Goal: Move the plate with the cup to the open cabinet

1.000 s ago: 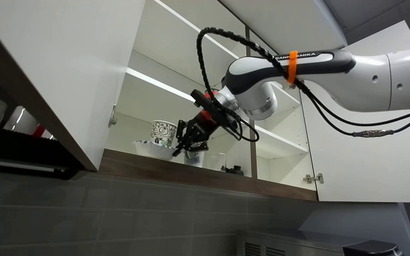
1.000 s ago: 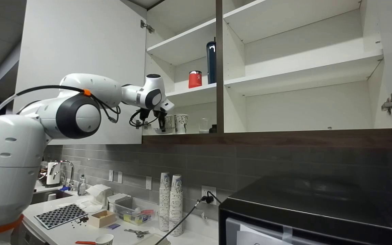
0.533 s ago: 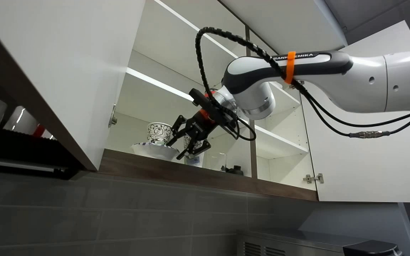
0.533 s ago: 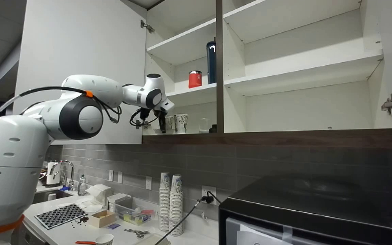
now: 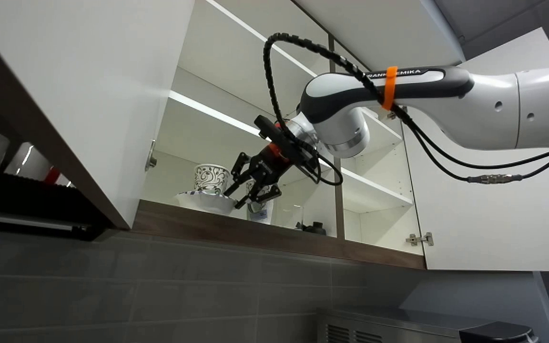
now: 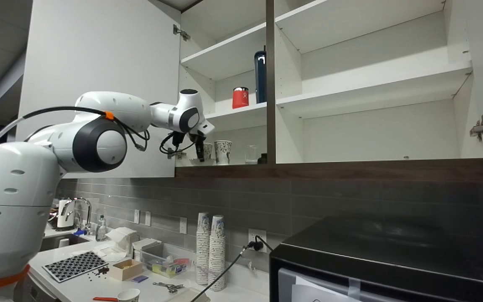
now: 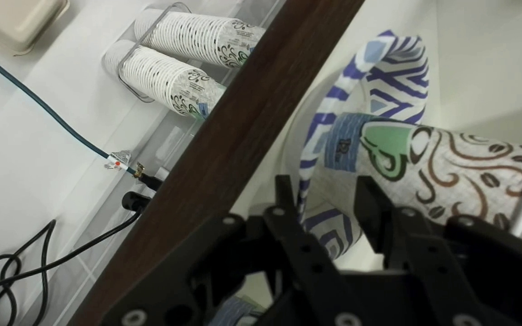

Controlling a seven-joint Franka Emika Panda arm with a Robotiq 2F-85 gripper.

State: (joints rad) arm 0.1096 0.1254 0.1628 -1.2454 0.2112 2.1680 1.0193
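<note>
The plate (image 5: 206,202), white and bowl-like with a blue-purple patterned rim, sits on the bottom of the open cabinet (image 5: 236,227), just behind the brown edge. The cup (image 5: 211,178), white with dark swirls, stands in it. Both show large in the wrist view, the plate (image 7: 397,74) partly hidden behind the cup (image 7: 456,167). My gripper (image 5: 232,200) is open at the plate's near side. In the wrist view the gripper (image 7: 324,183) has the plate's rim between its fingertips, one finger outside, the other inside beside the cup; contact cannot be told.
A taller printed cup (image 6: 223,152) stands beside the gripper, with a clear glass (image 6: 251,154) and a dark object (image 6: 262,158) farther along. A red cup (image 6: 240,97) and dark tumbler (image 6: 260,77) are on the shelf above. An open cabinet door (image 5: 88,95) stands close to the plate.
The gripper's fingers were close together at the plate's rim one second ago and have since spread apart. The plate and cup have shifted slightly away from the gripper; the arm has barely moved.
</note>
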